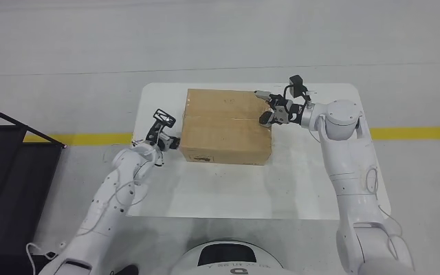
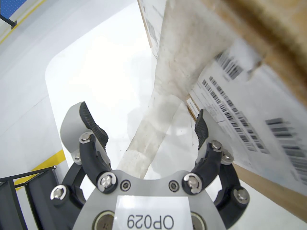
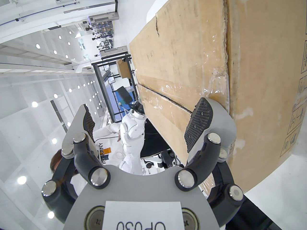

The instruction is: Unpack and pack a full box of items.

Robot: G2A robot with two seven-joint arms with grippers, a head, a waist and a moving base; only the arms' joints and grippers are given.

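spread right gripper [image 1: 265, 108] sits at the 3 o'clock end of the seam [image 1: 227, 118] atop the box [image 1: 227, 137], spread left gripper [image 2: 141, 120] at its 9 o'clock side.

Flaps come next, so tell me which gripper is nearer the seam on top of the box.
Right. The right gripper sits open at one end of the seam, at the top edge of the box. The left gripper is open beside the opposite side wall, off the seam.

A white counter [image 1: 227, 196] with rounded corners stands on a grey floor [image 1: 206, 34] crossed by a yellow line [image 1: 75, 138] (a black rack [image 1: 17, 161] stands off to the left).
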